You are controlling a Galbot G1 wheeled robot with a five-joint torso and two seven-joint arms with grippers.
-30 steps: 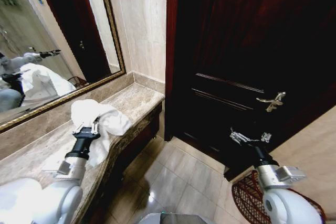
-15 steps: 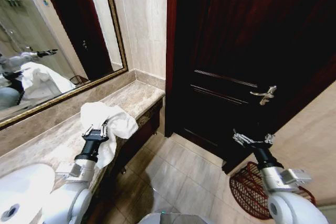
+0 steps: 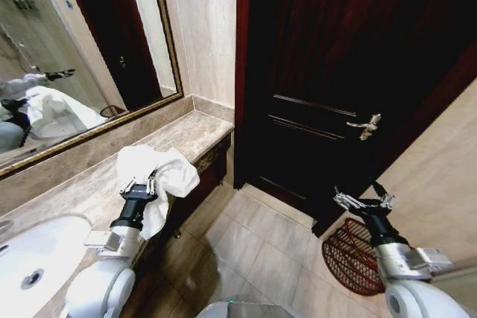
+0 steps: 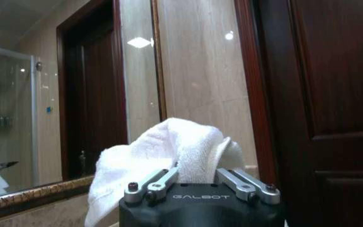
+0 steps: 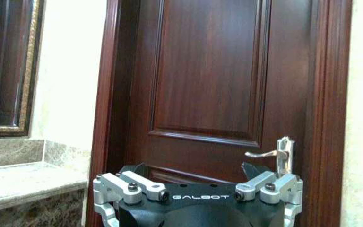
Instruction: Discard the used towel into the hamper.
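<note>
The white used towel is bunched up and hangs over the edge of the marble counter, with my left gripper shut on it. In the left wrist view the towel rises over the left gripper and hides its fingertips. The hamper, a dark red-brown wicker basket, stands on the floor at the lower right, beside the door. My right gripper hovers open well above the hamper with nothing in it. The right wrist view has the right gripper facing the door.
A marble counter runs along the left wall under a gold-framed mirror, with a white sink at the lower left. A dark wooden door with a metal handle stands ahead. Tiled floor lies between counter and hamper.
The whole head view has shifted: the sink has come into view at lower left and more of the hamper shows. Both arms hold the same pose, towel still gripped.
</note>
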